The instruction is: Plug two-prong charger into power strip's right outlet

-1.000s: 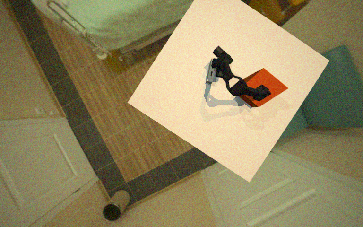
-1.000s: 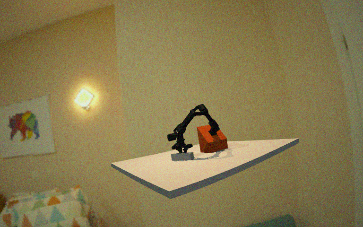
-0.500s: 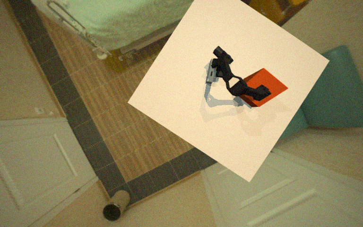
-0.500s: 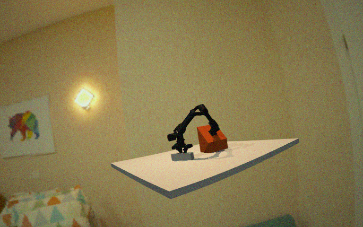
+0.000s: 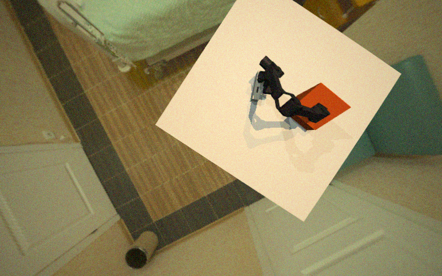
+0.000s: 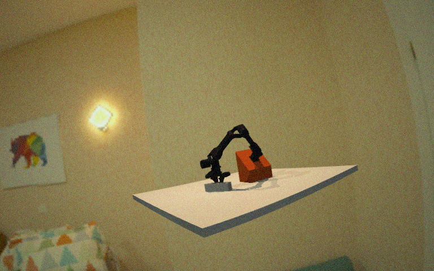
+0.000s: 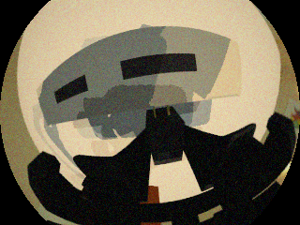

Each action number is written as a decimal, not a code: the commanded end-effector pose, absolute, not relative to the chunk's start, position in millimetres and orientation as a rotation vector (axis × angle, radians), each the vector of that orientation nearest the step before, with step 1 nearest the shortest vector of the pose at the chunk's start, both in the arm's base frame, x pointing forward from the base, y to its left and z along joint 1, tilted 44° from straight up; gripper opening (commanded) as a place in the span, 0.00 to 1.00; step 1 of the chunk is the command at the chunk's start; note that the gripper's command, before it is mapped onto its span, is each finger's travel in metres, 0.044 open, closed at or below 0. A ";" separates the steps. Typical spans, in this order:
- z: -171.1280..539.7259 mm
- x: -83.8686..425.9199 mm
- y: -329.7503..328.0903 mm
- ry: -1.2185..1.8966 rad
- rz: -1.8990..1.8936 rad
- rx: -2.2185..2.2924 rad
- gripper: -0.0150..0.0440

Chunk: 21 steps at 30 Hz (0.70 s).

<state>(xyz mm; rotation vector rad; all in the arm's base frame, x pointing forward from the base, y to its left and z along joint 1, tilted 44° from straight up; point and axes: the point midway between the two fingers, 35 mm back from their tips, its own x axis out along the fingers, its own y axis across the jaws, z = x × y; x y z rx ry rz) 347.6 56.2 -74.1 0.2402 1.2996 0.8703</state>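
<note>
The gripper [image 5: 320, 112] [image 6: 255, 157] [image 7: 163, 129] was closed on the two-prong charger [image 7: 163, 126] — prongs [image 7: 168, 111] exposed, not seated. You were at alignment before insertion, it seemed. Next move called for centring on the right outlet of what looked like the power strip [image 7: 105, 82] — then one straight push, both prongs together.

A cream tabletop [image 5: 212, 130] [image 6: 198, 207] [image 7: 239, 23] carries an orange wedge-shaped block [image 5: 329, 100] [image 6: 242, 166].
</note>
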 end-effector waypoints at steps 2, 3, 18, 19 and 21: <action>-73.9 348.2 56.7 1.300 0.869 0.249 0.25; -73.9 348.2 56.7 1.300 0.869 0.249 0.25; -73.4 349.8 57.0 1.300 0.869 0.247 0.25; -73.3 350.1 57.1 1.300 0.869 0.248 0.25; -73.3 349.9 57.0 1.300 0.869 0.248 0.25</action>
